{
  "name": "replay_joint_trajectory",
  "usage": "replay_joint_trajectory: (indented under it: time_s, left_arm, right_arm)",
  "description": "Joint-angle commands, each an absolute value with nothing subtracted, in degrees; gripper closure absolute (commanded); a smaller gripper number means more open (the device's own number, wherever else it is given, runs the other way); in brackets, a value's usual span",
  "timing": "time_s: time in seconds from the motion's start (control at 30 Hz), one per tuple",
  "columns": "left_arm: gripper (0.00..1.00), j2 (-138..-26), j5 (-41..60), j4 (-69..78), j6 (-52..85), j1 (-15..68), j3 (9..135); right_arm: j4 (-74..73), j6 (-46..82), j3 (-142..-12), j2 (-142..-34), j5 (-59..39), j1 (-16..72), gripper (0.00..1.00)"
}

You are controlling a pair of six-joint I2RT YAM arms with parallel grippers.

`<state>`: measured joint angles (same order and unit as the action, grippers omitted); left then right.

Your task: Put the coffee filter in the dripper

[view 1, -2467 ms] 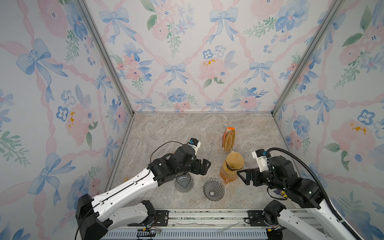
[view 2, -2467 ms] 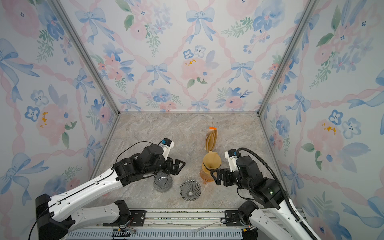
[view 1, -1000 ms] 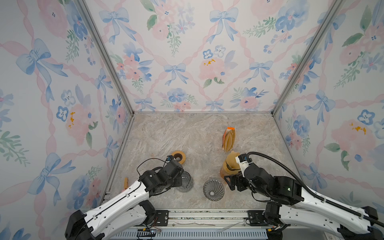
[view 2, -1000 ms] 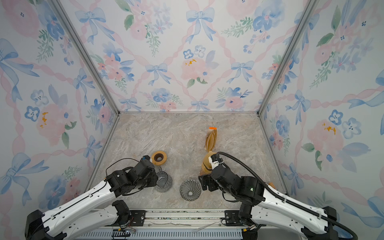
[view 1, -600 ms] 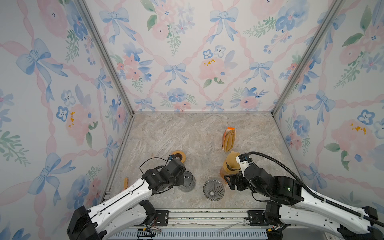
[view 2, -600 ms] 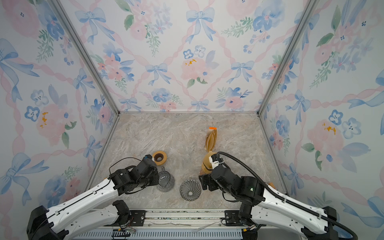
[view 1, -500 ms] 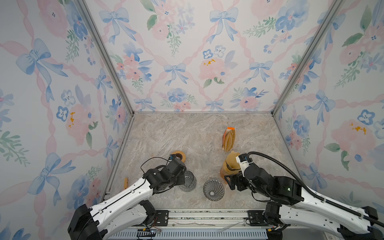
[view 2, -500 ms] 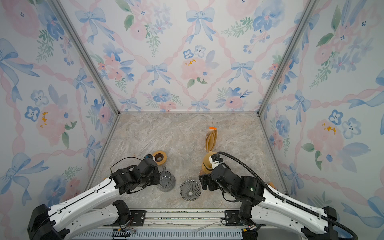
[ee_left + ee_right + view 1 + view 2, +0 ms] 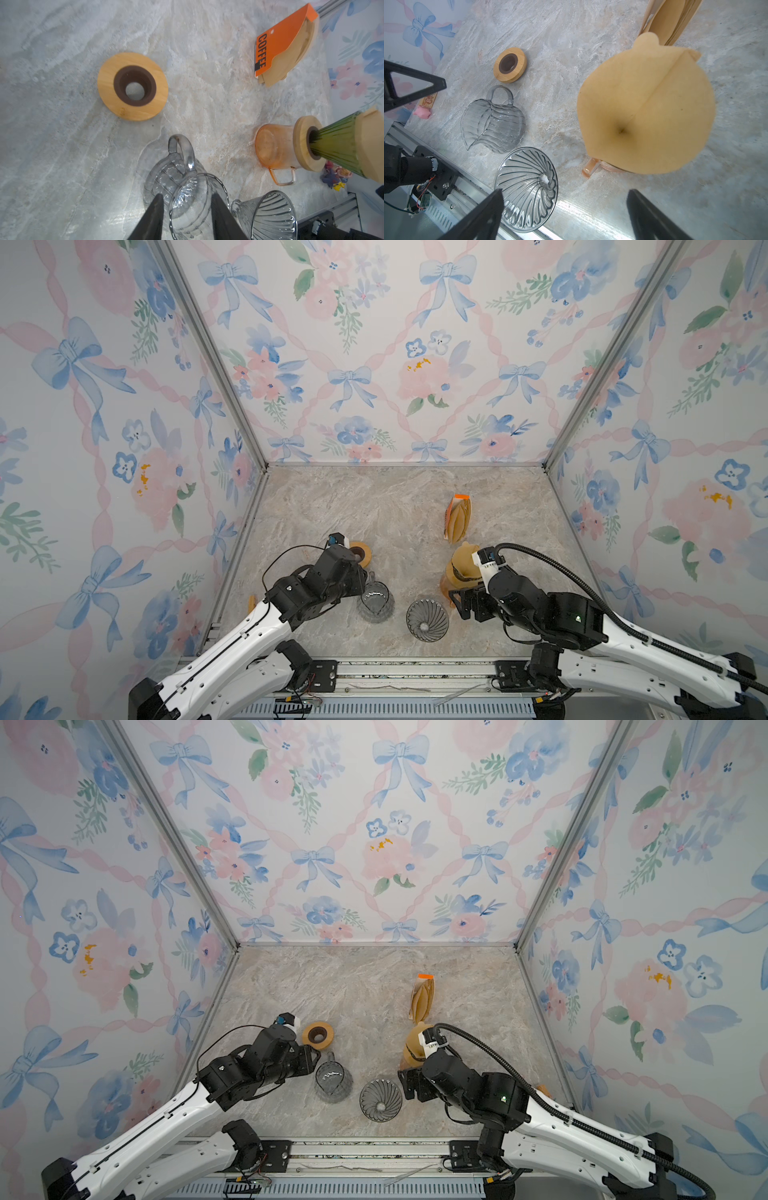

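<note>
A brown paper coffee filter [image 9: 645, 108] [image 9: 461, 562] sits opened in a green dripper [image 9: 336, 145] on an orange carafe [image 9: 272, 148]. In front of it an empty clear glass dripper [image 9: 427, 620] [image 9: 380, 1100] [image 9: 527, 187] rests on the table. My right gripper [image 9: 565, 190] [image 9: 457, 605] hangs open low between the carafe and the clear dripper, holding nothing. My left gripper [image 9: 187, 194] [image 9: 313, 1065] is open, its fingers [image 9: 154, 216] straddling the rim of a clear glass pitcher [image 9: 375, 605] [image 9: 182, 187].
A wooden ring [image 9: 360, 552] [image 9: 133, 86] lies behind the pitcher. A pack of filters with an orange label [image 9: 457, 517] [image 9: 286, 43] leans at the back right. Small toys [image 9: 422, 112] lie by the left wall. The metal rail [image 9: 415, 668] runs along the front edge.
My left arm has edged left at the pitcher, which shifted slightly right, and its jaws have widened. The right arm, lowered beside the carafe, has stayed still for the last second.
</note>
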<state>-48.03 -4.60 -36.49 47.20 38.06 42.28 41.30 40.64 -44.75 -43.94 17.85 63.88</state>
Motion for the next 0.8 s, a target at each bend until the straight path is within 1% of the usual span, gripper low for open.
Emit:
replay_joint_trajectory:
  time_s: [0.0, 0.07, 0.23, 0.33, 0.47, 0.63, 0.77]
  left_arm:
    - [0.52, -49.3, 0.4, -35.0, 43.5, 32.8, 43.3]
    - [0.48, -50.4, 4.4, -32.5, 42.2, 28.3, 42.6]
    - [0.46, -53.2, 17.6, -23.1, 41.2, 13.7, 35.8]
    - [0.45, -55.6, 23.2, -17.2, 42.2, 8.0, 33.1]
    - [0.45, -58.9, 27.5, -9.4, 43.9, 3.7, 30.1]
    - [0.44, -63.6, 30.7, -2.3, 45.4, 0.8, 27.2]
    - [0.43, -67.5, 33.0, 2.6, 46.4, 0.3, 26.1]
  right_arm:
    - [40.4, 39.5, -45.3, -44.0, 17.7, 64.6, 0.06]
    - [39.5, 39.2, -45.4, -44.2, 17.0, 64.8, 0.06]
    - [38.3, 39.1, -45.3, -44.4, 16.4, 65.7, 0.05]
    - [37.4, 39.0, -45.1, -44.3, 16.1, 66.5, 0.04]
    - [33.2, 38.0, -44.4, -43.7, 15.2, 68.5, 0.03]
    - [28.0, 36.4, -43.6, -44.0, 17.4, 71.5, 0.0]
    - [22.9, 34.1, -42.5, -43.7, 18.6, 72.9, 0.02]
